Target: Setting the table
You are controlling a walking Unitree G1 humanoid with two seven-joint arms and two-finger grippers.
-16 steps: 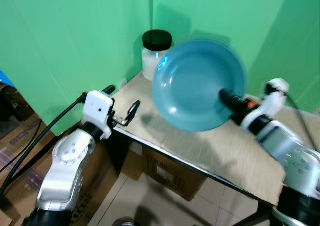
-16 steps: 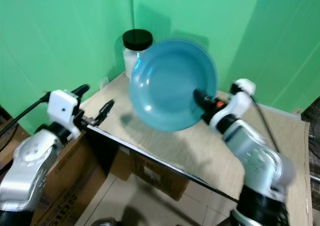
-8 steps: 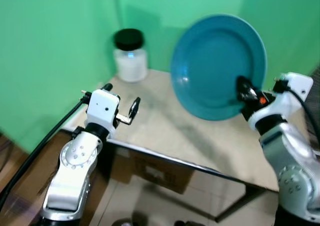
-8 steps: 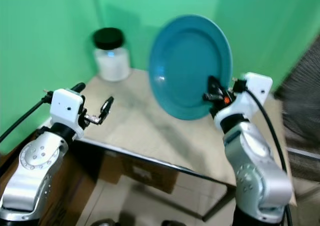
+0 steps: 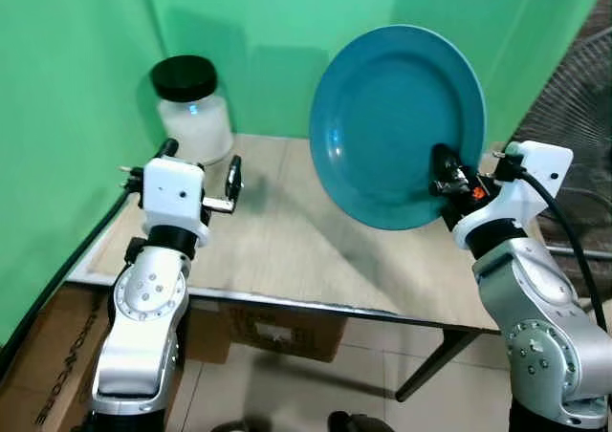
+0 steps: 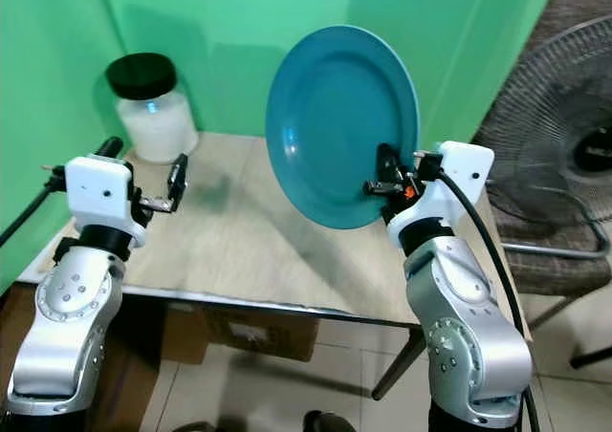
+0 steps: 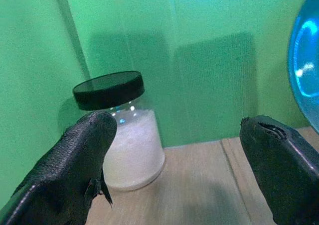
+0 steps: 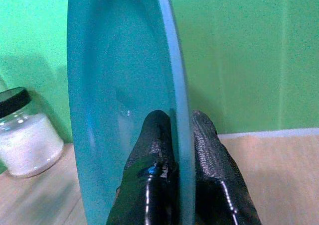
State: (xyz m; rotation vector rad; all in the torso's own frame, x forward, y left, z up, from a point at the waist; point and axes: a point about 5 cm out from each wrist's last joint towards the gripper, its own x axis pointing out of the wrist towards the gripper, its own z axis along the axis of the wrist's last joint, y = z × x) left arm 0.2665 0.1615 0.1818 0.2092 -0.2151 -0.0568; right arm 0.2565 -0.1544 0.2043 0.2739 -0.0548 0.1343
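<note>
Right claw grips unmarked blue plate upright above table.

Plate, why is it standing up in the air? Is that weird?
A little. The blue plate is held on edge above the table, pinched at its rim by the right tool, not lying flat. Nothing looks spilled or broken.

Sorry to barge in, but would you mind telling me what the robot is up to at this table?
It is setting the table. The right gripper pinches the rim of a blue plate and holds it on edge, nearly upright, above the wooden table; the plate is not yet laid down. The left gripper is open and holds nothing, raised near a black-lidded jar of white powder at the table's back corner. A floor fan stands to the robot's right.
</note>
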